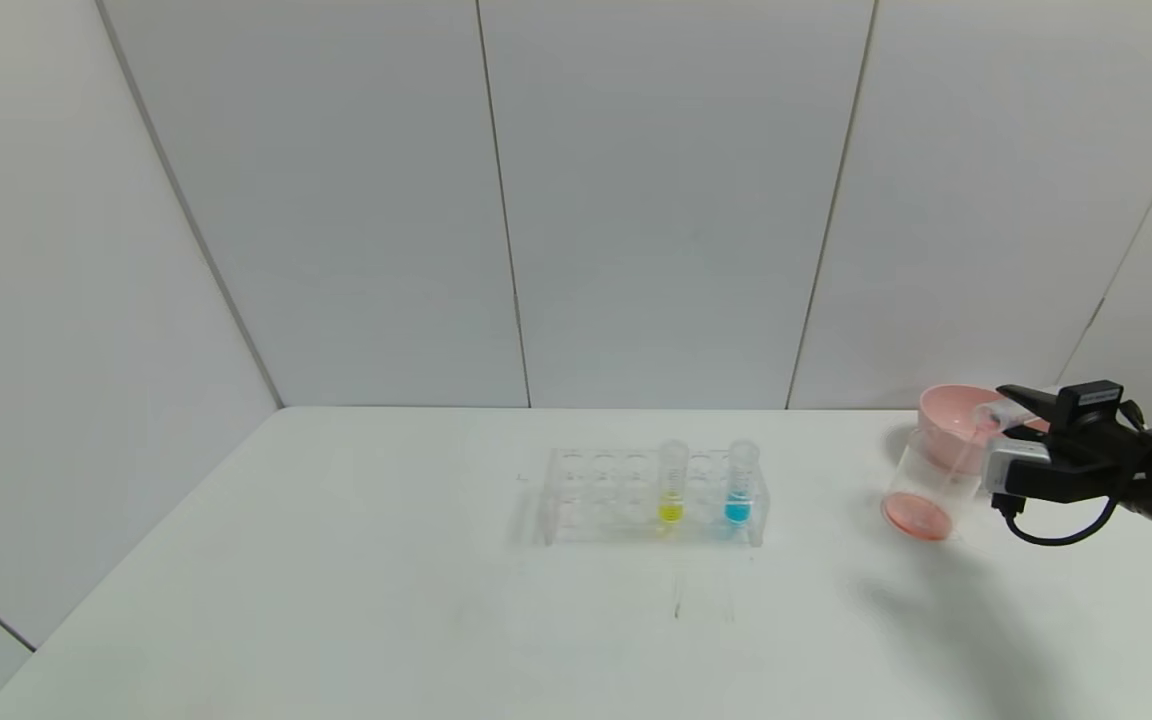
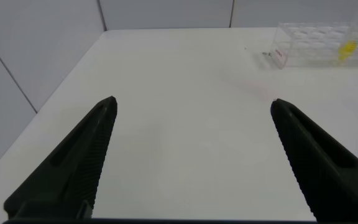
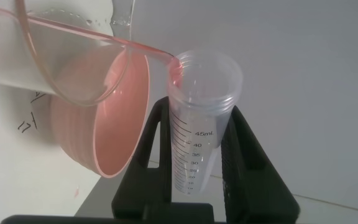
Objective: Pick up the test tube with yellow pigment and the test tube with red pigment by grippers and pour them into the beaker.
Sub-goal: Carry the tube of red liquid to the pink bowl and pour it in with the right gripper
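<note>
Fingers of the right gripper [image 1: 1011, 425] clamp the red tube [image 1: 988, 420], tipped mouth-down over the beaker [image 1: 926, 495] at the table's [image 1: 336, 600] right side; red liquid pools in the beaker bottom, and a pink bowl [image 1: 946, 420] sits just behind. Yellow tube [image 1: 672, 482] and blue tube [image 1: 740, 482] stand upright in the clear rack [image 1: 596, 495], mid-table.

Left wrist view: left gripper [image 2: 191, 155] hangs parked, fingers spread wide, nothing between them; rack far off.

Right wrist view: black fingers [image 3: 241, 155] grip the tube body [image 3: 197, 137] at the graduation marks, below the threaded rim; a thin red stream [image 3: 92, 34] runs from the mouth into the beaker [image 3: 48, 56].

Judgement: thin plastic, light, smooth-walled, likely slippery. Hold mid-body with moderate squeeze, keeping the mouth clear.
</note>
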